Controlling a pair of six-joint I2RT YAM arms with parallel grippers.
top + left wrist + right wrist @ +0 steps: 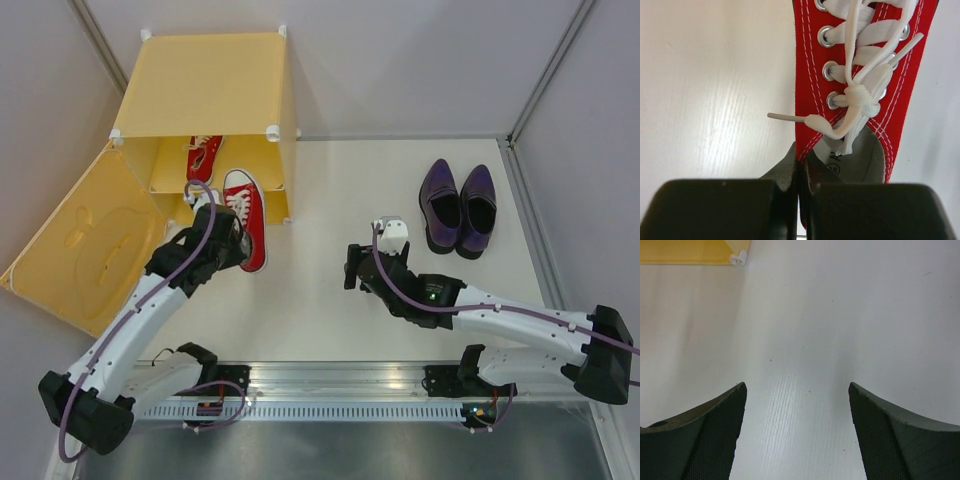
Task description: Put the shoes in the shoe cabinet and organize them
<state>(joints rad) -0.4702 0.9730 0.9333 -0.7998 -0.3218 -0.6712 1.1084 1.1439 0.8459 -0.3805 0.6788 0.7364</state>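
Looking down from the top view: left gripper [238, 242] holds a red sneaker [245, 205] at its heel end, toe pointing at the open front of the cabinet [205, 85]. Door [85, 240] swung wide. Second red sneaker [203, 155] already inside. Purple shoes [458, 208] paired on the table [320, 310], well to the right. Right gripper [352, 268] over bare table.

Left wrist: left gripper [801, 165] pinched tight on the red sneaker [860, 60] at the collar edge.

Right wrist: right gripper [797, 405] spread wide, holding nothing; cabinet [685, 252] edge and corner connector [738, 258] ahead.
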